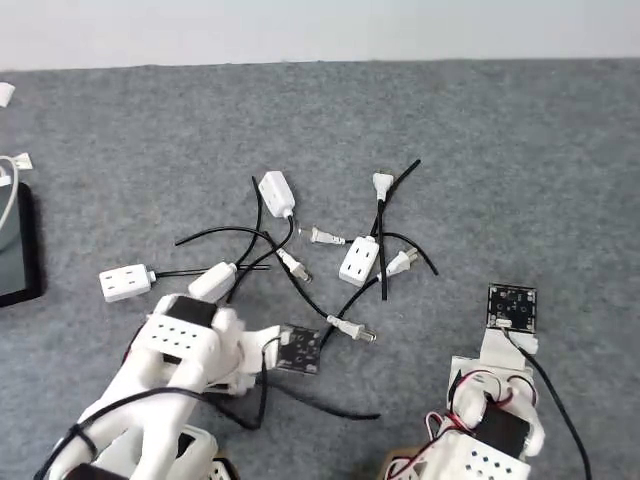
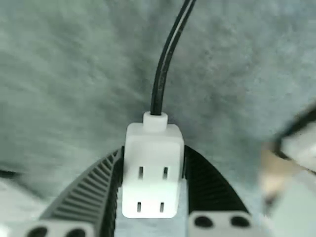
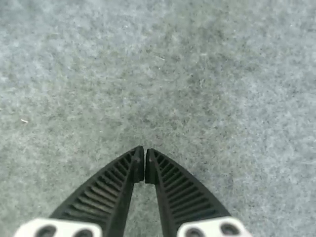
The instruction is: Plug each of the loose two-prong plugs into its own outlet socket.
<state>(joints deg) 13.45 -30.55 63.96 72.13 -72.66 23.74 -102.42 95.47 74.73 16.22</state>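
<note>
Left wrist view: my left pincer clamps a white outlet block, its 2 sockets empty; my right pincer sits closed, holding nothing. Plugs lie loose; none inserted yet.

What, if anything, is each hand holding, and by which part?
The left hand clamps a white outlet socket by its two sides; the right hand is shut on nothing.

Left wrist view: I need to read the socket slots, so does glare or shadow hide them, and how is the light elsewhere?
Left wrist view: the outlet socket in the left gripper is bright but all four slots read clearly. High view: even, soft light, only faint shadows beside the cables. Right wrist view: evenly lit carpet, no glare.
</note>
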